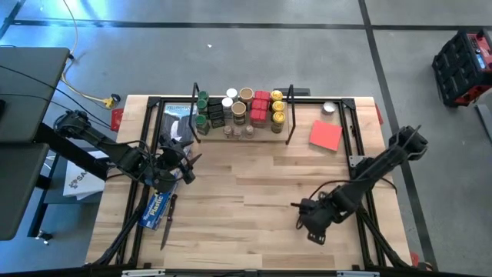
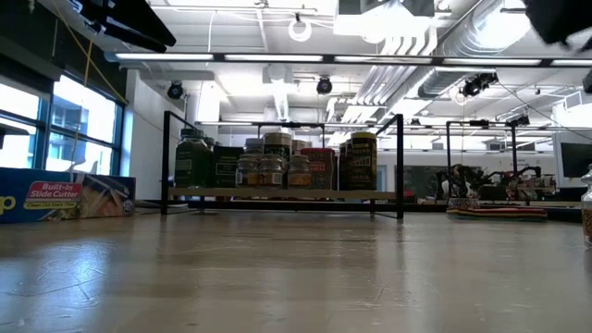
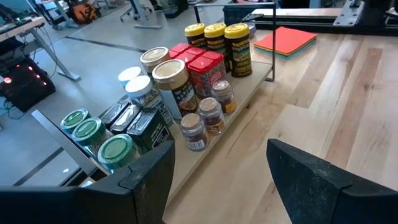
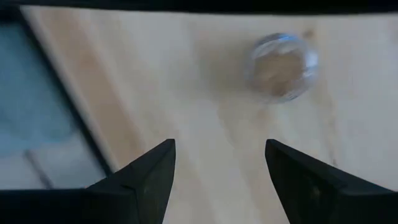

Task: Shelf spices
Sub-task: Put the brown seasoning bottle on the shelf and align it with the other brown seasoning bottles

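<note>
The spices (image 1: 240, 110) stood packed on the shelf (image 1: 286, 132) at twelve o'clock on the desk (image 1: 254, 192); one clear glass jar (image 1: 329, 108) sat apart at one o'clock. Both the left pincer (image 1: 183, 163) and right pincer (image 1: 304, 209) hung open, empty. I judged the smooth round jar could roll from a skewed pinch, or topple its tight neighbours when set in.

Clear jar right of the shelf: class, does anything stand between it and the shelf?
Nothing visible does. The clear jar stands on bare table just off the shelf's right end. The red card lies nearer the front, off that line.
</note>
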You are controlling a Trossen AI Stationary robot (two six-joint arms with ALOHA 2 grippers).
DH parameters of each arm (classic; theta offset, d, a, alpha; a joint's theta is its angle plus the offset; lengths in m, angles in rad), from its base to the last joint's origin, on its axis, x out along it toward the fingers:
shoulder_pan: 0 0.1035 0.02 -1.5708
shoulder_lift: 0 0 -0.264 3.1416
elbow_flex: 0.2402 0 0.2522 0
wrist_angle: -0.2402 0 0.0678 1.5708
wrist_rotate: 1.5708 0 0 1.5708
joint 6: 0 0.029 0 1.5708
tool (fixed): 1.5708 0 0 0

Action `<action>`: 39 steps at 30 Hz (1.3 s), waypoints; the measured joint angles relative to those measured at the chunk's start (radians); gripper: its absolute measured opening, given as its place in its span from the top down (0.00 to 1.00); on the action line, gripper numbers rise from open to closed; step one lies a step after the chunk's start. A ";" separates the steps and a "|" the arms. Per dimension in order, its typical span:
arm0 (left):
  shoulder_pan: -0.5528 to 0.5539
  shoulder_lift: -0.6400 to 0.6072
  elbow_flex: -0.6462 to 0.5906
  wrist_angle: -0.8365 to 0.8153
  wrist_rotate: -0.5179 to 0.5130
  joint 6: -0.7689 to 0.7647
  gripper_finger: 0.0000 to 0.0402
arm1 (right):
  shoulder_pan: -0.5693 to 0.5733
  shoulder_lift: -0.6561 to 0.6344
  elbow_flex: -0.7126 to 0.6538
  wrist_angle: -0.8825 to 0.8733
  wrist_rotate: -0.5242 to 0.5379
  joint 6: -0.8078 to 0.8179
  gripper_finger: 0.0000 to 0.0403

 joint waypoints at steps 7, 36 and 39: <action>0.000 0.000 0.000 0.000 0.000 -0.002 0.38 | 0.000 0.000 -0.083 0.024 0.092 0.117 0.40; 0.000 0.000 0.000 0.000 0.006 -0.003 0.38 | -0.001 0.290 0.097 0.111 0.266 -0.183 0.40; 0.000 0.000 0.000 0.000 0.006 -0.003 0.38 | 0.001 0.290 0.123 0.110 0.296 -0.191 0.40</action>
